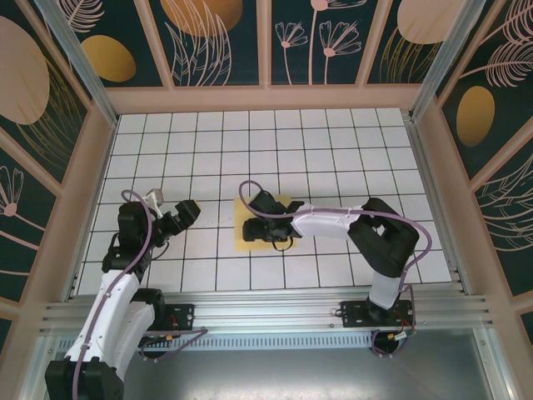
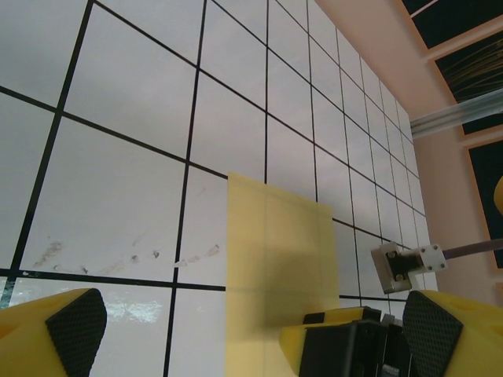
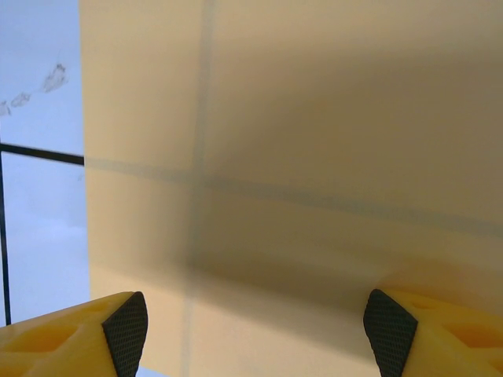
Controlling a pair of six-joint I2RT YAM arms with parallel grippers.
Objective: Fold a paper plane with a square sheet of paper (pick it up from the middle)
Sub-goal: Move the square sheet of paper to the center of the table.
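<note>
**Top external.** The thin pale-yellow square sheet of paper (image 1: 246, 239) lies flat on the white tiled table with black grid lines (image 1: 333, 150), around the middle of the near half. The right gripper (image 1: 265, 221) hangs over the sheet's centre, its arm reaching across from the right. The left gripper (image 1: 185, 213) sits well apart to the left, pointing at the paper. This view gives the whole layout, but not how wide either claw stands.

**Left wrist.** The left gripper (image 2: 251, 334) is spread fully, with its yellow fingers and black pads (image 2: 75, 330) far apart and nothing held. Beyond them the sheet (image 2: 271, 251) shows its left edge and far edge lying flat on the tiles, which the right wrist camera is too close to show. A yellow-and-black body low over the paper is probably the other claw; whether it touches the sheet I cannot tell.

**Right wrist.** The right gripper (image 3: 258, 334) is wide open and empty, one black pad (image 3: 126, 334) at each lower corner. The paper (image 3: 314, 141) lies below it, grid lines showing faintly through.

The step in hand looks like picking the sheet up from its middle. To do it well, the claw should descend straight, press lightly, then close slowly so the paper bunches up between the pads instead of sliding on the smooth tile
</note>
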